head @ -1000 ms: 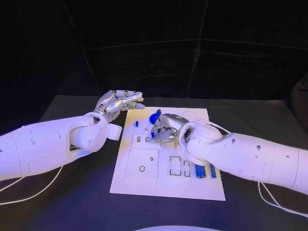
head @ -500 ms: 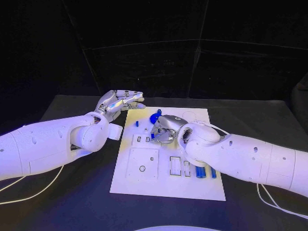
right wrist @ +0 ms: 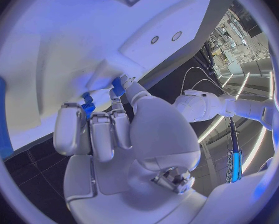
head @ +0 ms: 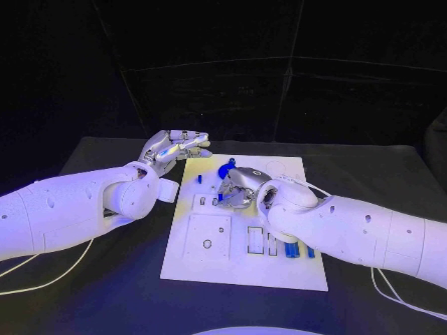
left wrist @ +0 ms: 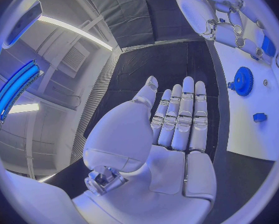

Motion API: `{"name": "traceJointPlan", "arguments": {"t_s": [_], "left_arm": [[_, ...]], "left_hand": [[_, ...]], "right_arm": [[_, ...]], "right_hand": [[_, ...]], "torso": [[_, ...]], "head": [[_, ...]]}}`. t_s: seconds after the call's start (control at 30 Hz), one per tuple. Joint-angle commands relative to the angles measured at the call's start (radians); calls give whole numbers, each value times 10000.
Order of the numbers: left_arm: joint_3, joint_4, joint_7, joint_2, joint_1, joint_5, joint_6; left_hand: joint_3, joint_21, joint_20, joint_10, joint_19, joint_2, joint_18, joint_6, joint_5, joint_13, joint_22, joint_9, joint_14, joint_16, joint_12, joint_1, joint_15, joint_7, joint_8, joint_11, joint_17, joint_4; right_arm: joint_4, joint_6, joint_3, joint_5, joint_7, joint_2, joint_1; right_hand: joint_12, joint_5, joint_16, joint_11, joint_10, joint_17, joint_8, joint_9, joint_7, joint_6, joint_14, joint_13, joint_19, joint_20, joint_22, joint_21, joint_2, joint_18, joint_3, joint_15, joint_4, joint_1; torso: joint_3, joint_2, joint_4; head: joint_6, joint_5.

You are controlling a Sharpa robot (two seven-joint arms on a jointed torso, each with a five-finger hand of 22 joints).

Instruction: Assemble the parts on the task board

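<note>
Pinching a small blue part (right wrist: 87, 107) between thumb and fingers, right hand (head: 239, 187) low over the upper middle of the task board (head: 246, 269), fingertips turned down toward the white surface, presumably to seat the piece in a slot just beneath. Hard to tell from the wrist view whether the part already touches the board or hangs just clear of it. Just beyond the right hand's fingers, toward the far edge of the board, a blue gear (head: 223, 168); a short blue peg (head: 200, 179) beside it, on the side toward the left hand. Nearer the right forearm, blue bars (head: 291, 249) lying beside the board's empty recesses, partly covered by the arm.

Parked off the board's far left corner, left hand (head: 171, 149), fingers straight and side by side in the wrist view, holding nothing; probably kept there to leave the working hand room. Open black table (head: 103, 279) behind and outside the left hand, so free room to withdraw. Tighter around the right hand: gear and peg close ahead, leaving little margin for sideways drift.
</note>
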Motion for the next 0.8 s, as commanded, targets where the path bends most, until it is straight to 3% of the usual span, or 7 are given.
{"name": "traceJointPlan", "arguments": {"t_s": [0.03, 0.3, 0.63, 0.8], "left_arm": [[10, 3, 63, 11, 18, 21, 72], [10, -1, 55, 7, 18, 21, 73], [10, 0, 26, 1, 18, 21, 86], [10, 2, 20, -1, 18, 21, 90]], "left_hand": [[19, -65, -9, 71, 48, 52, 76, 33, -47, -6, -15, 1, 68, -58, -34, -3, 24, -3, -44, 6, 13, -61], [19, -65, -9, 71, 48, 52, 76, 33, -47, -6, -15, 1, 68, -58, -34, -3, 24, -3, -44, 6, 13, -61], [16, -72, -12, 92, 64, 63, 76, 47, -48, -6, -22, 1, 84, -71, -43, -27, 20, -11, -48, -2, 21, -70], [16, -72, -12, 92, 64, 63, 76, 47, -48, -6, -22, 1, 84, -71, -43, -27, 20, -11, -48, -2, 21, -70]], "right_arm": [[-12, 180, -37, -101, -78, -23, -54], [48, 310, -36, -200, -161, -77, -82], [90, 332, -36, -371, -362, -113, -87], [104, 284, -36, -391, -413, -109, -88]], "right_hand": [[-68, 47, -57, -9, 256, 1545, -16, 3, -164, 139, 859, 1373, -15, -35, -9, -64, 14, -109, 71, -44, -2, 16], [-93, 55, -72, -1, 239, 1508, -25, 3, -153, 118, 852, 1354, -21, -27, -26, -73, -34, -106, 106, -35, -40, 20], [-270, 36, -81, 139, 125, 1497, -93, -33, 17, -367, 849, 1214, -41, 54, -81, -111, -356, -101, 163, 73, -82, -200], [-296, 262, -80, 202, 108, 1502, -76, -23, 82, -590, 850, 1193, -41, 114, -89, -120, -543, -100, 103, 133, -45, -375]], "torso": [[-6, 2, -9], [-3, -2, 1], [-3, -5, -4], [-3, 4, -1]], "head": [[-11, 1], [-42, 9], [-50, 35], [-52, 36]]}}
